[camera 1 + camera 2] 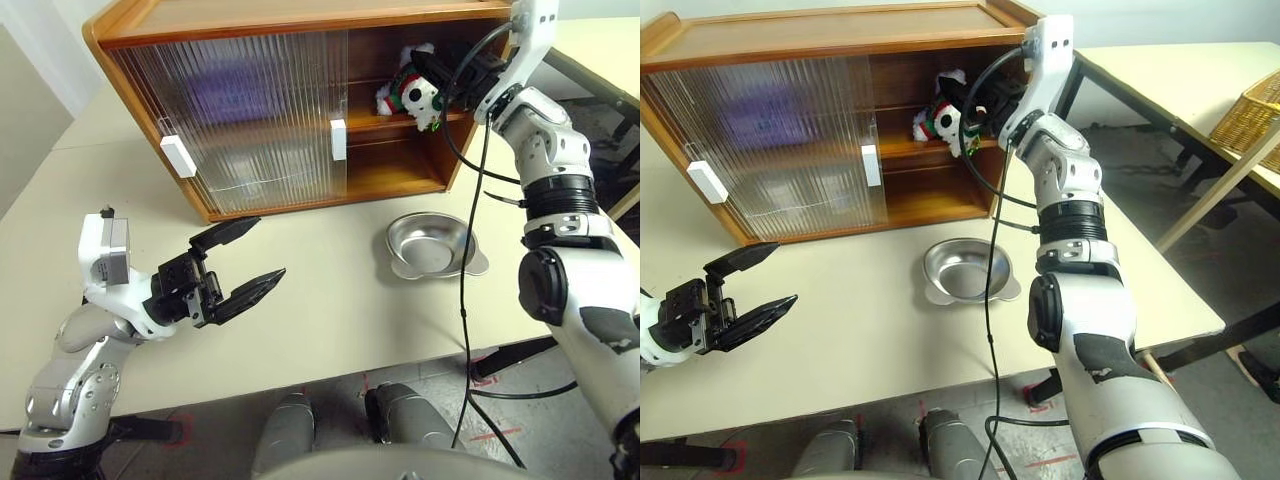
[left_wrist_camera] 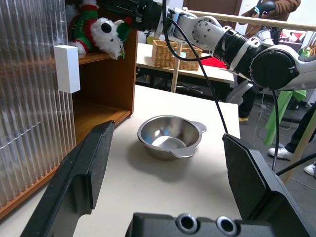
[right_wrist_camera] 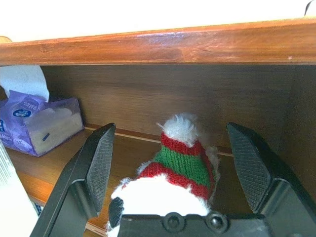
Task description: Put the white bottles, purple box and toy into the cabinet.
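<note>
The wooden cabinet [image 1: 250,22] stands at the back of the table, its ribbed doors slid left and its right part open. On the upper shelf lies the toy [image 1: 408,92], a white plush dog in a red-and-green sweater, head hanging over the shelf edge. My right gripper [image 3: 170,129] reaches into that shelf, open, one finger on each side of the toy. The purple box [image 3: 34,123] sits further along the same shelf. The white bottles are hidden behind the ribbed doors. My left gripper [image 1: 268,248] hovers open and holds nothing over the table's near left.
A shiny steel bowl [image 1: 432,243] sits on the table in front of the cabinet's open side. My right arm's black cable [image 1: 465,300] hangs down past the bowl. To the right stands a second table with a wicker basket [image 1: 1250,115].
</note>
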Robot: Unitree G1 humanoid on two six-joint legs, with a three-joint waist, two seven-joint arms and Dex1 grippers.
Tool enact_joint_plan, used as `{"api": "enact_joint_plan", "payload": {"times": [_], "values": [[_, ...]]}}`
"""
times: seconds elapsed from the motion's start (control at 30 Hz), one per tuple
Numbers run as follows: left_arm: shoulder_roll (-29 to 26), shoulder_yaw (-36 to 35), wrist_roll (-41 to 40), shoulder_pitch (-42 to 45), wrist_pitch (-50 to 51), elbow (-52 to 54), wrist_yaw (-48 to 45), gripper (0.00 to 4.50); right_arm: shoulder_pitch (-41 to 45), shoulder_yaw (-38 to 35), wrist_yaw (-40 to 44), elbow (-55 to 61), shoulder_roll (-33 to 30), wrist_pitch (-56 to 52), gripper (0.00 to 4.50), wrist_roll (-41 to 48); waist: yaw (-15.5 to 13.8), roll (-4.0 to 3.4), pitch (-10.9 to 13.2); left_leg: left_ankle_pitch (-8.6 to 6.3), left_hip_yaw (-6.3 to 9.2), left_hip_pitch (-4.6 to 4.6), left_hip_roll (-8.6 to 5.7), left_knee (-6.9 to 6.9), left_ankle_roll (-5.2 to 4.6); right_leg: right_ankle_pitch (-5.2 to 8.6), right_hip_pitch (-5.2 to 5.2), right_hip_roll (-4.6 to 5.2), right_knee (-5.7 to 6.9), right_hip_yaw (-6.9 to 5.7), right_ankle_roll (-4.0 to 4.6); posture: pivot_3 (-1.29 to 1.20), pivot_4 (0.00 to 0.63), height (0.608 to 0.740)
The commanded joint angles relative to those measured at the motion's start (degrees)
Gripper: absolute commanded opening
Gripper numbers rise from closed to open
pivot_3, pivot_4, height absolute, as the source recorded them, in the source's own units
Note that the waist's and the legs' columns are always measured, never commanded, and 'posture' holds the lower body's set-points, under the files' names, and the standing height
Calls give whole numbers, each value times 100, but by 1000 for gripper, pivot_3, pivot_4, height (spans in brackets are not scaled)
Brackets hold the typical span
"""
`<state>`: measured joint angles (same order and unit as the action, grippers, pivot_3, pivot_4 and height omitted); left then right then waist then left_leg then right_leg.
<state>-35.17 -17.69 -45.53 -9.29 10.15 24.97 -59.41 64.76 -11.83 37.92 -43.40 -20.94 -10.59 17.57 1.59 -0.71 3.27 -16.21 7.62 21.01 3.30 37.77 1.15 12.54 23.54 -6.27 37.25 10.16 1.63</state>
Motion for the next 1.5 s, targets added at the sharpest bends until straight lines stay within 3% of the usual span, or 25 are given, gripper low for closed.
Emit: {"api": "enact_joint_plan", "payload": {"times": [0.03, 1.37, 1.5], "values": [[-5, 39, 34, 15, -11, 28, -46, 4500, -67, 66, 45, 152, -136, 36, 4471, -87, -7, 0, 0, 0, 0, 0, 0, 1, 0, 0, -1, 0, 0, 0, 0, 26, 64, 740], [-24, -14, 28, 22, 7, -19, -94, 4500, -732, 662, 2067, 863, -1135, 536, 4471, -374, -82, 0, 0, 11, -15, -24, -14, 24, -15, -7, -36, -14, -1, -5, -28, 29, 67, 740], [-28, -11, 28, 32, 8, -29, -99, 4500, -761, 568, 2054, 952, -1094, 501, 3125, -270, -80, 0, 0, 12, -16, -34, -15, 24, -16, -4, -42, -15, -1, -4, -36, 28, 67, 740]]}}
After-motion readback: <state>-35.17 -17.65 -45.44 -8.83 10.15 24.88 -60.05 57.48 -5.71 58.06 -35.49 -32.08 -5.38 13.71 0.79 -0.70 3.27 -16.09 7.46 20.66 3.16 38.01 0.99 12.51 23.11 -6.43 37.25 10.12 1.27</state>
